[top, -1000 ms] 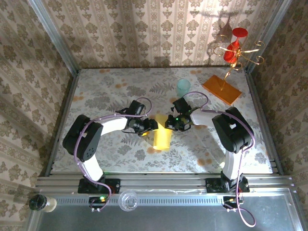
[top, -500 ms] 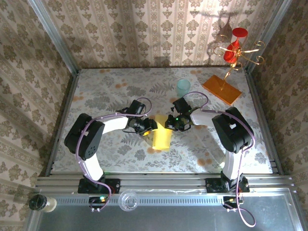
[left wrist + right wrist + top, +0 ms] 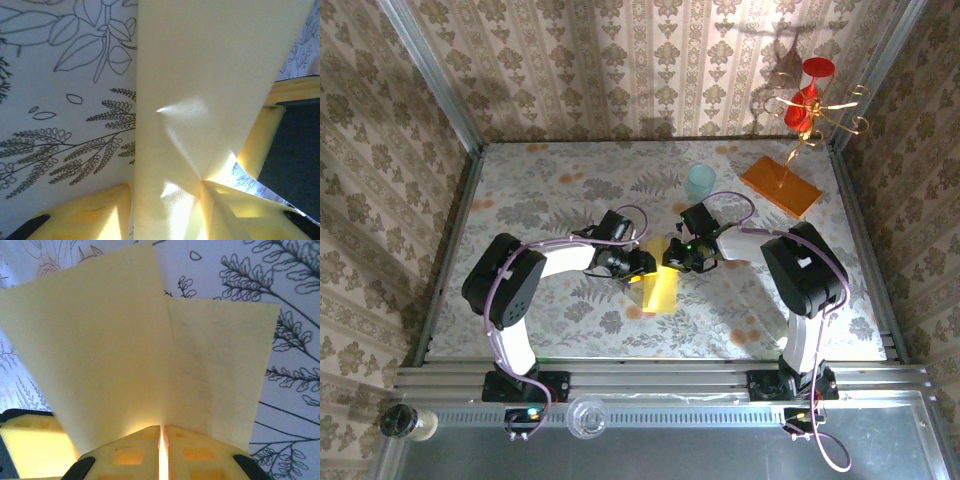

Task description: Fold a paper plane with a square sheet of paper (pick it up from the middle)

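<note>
Shifted since a second ago: my left gripper (image 3: 641, 266), now further right, at the paper's left edge, with its jaws narrower than before.

Item one, square sheet of paper (image 3: 661, 288): yellow, partly folded, lying mid-table (image 3: 540, 200), tilted where it sat straight earlier. Its far end is between my two grippers.

Item two, left fingers (image 3: 95, 215): apart, with the folded strip running between them (whether they actually press it, I cannot tell from the wrist view).

Item three, my right gripper (image 3: 676, 256): jaws together, clamped on the sheet's far edge, with two layers fanning out from the pinch.
</note>
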Robot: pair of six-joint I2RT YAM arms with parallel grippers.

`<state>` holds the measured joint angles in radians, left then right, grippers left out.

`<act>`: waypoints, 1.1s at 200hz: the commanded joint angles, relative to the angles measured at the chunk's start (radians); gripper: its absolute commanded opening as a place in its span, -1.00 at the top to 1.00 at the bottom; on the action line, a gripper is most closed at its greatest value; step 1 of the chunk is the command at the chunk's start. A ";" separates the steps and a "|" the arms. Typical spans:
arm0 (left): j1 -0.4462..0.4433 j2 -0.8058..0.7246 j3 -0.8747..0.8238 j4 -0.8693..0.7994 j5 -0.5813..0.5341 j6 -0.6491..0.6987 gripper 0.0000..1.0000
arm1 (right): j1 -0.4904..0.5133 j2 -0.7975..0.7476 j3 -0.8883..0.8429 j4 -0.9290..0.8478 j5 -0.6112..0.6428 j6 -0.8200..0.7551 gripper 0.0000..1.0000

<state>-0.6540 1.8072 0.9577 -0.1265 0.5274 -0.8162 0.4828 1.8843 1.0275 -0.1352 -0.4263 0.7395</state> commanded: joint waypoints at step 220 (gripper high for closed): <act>-0.037 0.033 0.033 -0.083 -0.048 -0.007 -0.32 | -0.015 -0.069 -0.056 -0.037 -0.035 0.033 0.70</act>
<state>-0.6701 1.7950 0.9581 -0.0776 0.4976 -0.8719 0.4702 1.8473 0.9909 -0.1581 -0.4282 0.7483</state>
